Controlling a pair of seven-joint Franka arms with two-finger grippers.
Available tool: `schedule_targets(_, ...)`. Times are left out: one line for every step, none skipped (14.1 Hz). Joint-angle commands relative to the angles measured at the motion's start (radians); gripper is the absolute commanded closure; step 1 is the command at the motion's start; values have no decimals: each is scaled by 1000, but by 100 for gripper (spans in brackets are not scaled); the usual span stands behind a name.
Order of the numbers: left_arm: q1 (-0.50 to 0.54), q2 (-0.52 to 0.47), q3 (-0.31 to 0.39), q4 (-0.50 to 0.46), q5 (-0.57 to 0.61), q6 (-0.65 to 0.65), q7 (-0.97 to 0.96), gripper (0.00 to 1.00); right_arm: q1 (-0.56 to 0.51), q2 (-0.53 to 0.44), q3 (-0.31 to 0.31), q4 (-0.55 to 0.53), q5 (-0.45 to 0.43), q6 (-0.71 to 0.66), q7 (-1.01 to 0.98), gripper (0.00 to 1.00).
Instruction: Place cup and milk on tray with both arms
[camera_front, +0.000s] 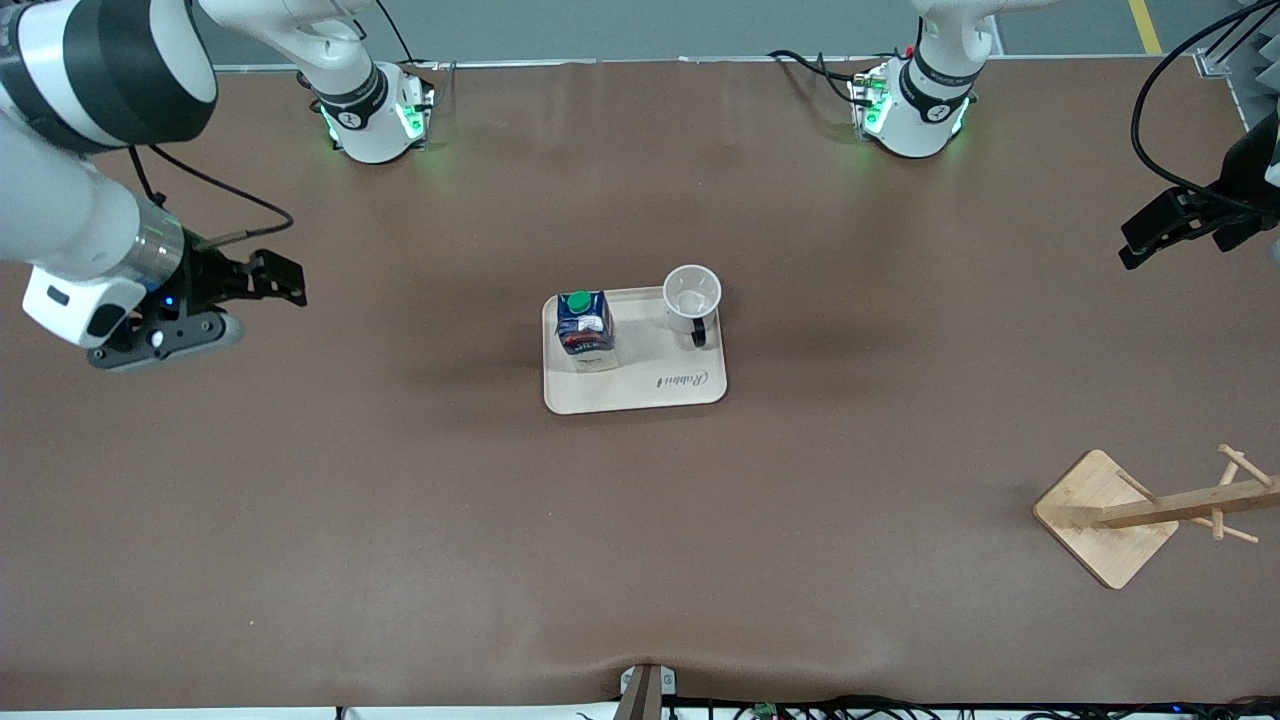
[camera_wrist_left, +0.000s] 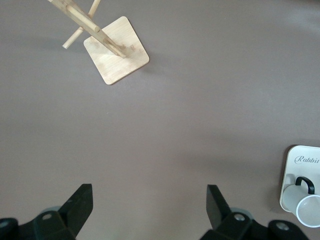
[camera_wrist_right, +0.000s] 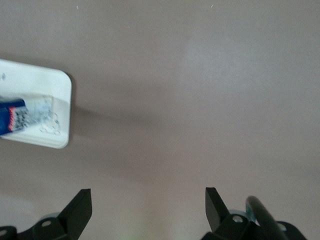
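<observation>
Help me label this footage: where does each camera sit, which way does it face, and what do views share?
Front view: high across the table, facing both bases; shows both arms, the right claw and left claw open over bare table.
Left wrist view: looks down past its own fingers at the wooden rack, cup and tray.
Right wrist view: looks down past its own fingers at the milk.
Shared: the tray appears in all three.
</observation>
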Motion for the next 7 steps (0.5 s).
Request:
schedule_targets(-1,-9,5,6,1,-4,18,0,-60,-36,15,-46,-32,22,-101,0)
schedule_targets(-1,-10,5,4,1,-4,18,0,-83,-36,15,-37,-32,19,-155,0)
schedule_targets(-1,-12,5,6,1,-6,20,0,-100,-33,15,-20,-32,14,-181,0)
schedule_targets(-1,-12,5,6,1,-10,18,0,-122,-30,15,-2,-33,2,-194,0)
schedule_targets(-1,-12,5,6,1,-12,20,0,-137,-30,15,9,-33,-9,-226,0)
schedule_targets(-1,-13,5,6,1,-12,20,0,-157,-27,15,17,-32,-9,-263,0)
schedule_targets(-1,-13,5,6,1,-12,20,0,-174,-25,16,30,-30,-11,-275,0)
